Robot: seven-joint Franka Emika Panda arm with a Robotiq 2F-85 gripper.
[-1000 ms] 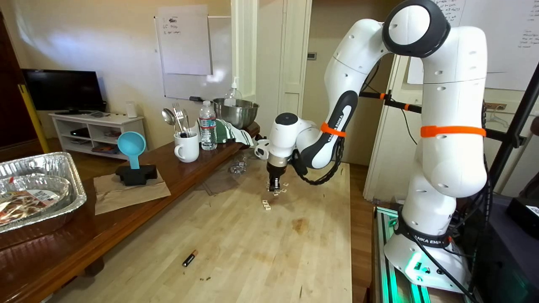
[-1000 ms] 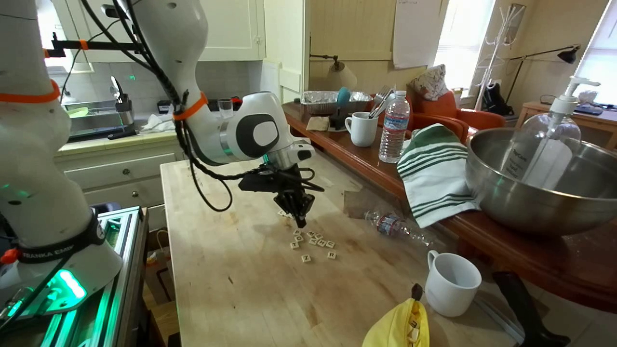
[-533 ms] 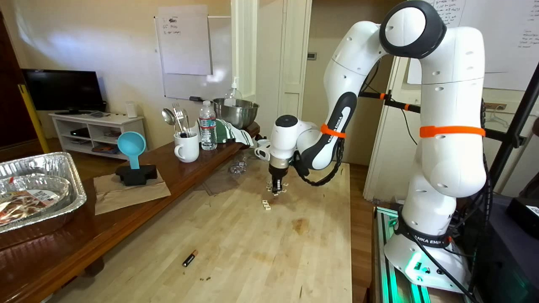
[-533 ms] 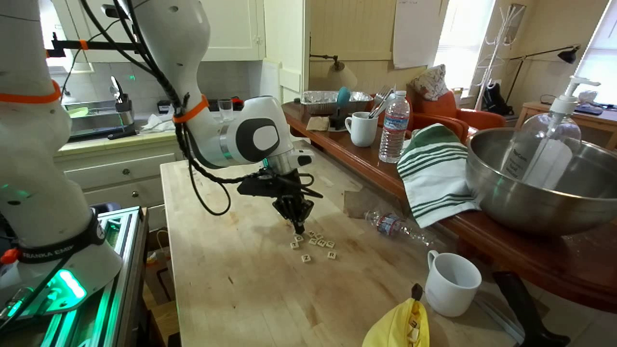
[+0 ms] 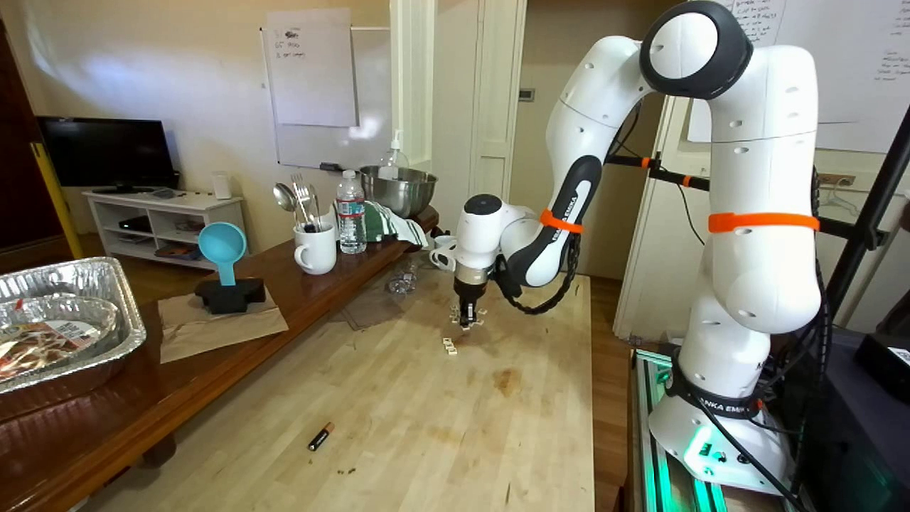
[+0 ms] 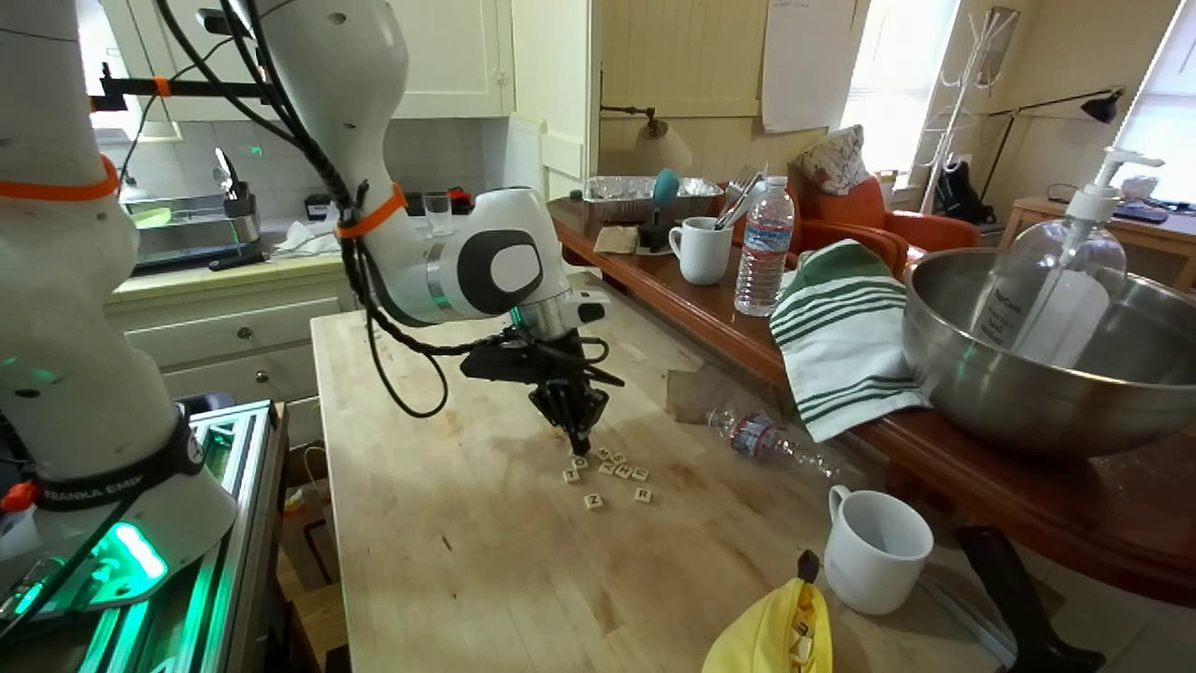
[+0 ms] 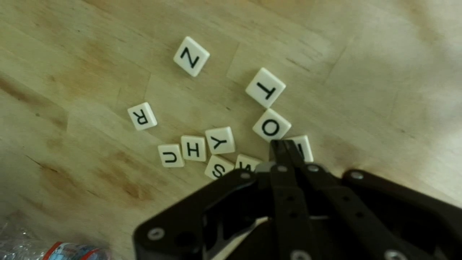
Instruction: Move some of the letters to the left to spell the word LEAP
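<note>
In an exterior view a battery [image 5: 320, 436] lies on the near part of the table [image 5: 405, 405], and farther along sits a small cluster of letters [image 5: 451, 351], too small to read there. Just past it the tool [image 5: 466, 325] points down, its two fingers pressed together — the tips among more letters. In the wrist view the O tile [image 7: 271, 125] sits right by those tips, the T tile [image 7: 265, 87] at its corner, and a half-hidden tile [image 7: 306, 148] pokes out beside them; whether the tips touch any of these, I cannot tell. U [image 7: 171, 155], H [image 7: 194, 148] and Y [image 7: 220, 140] run side by side, S [image 7: 219, 167] next to them; R [image 7: 142, 116] and Z [image 7: 191, 56] lie apart. Beyond the tool a clear bottle [image 5: 402, 277] lies on its side, and a metal bowl [image 5: 398, 203] rests toward the far end of the wooden ledge [image 5: 341, 276].
</note>
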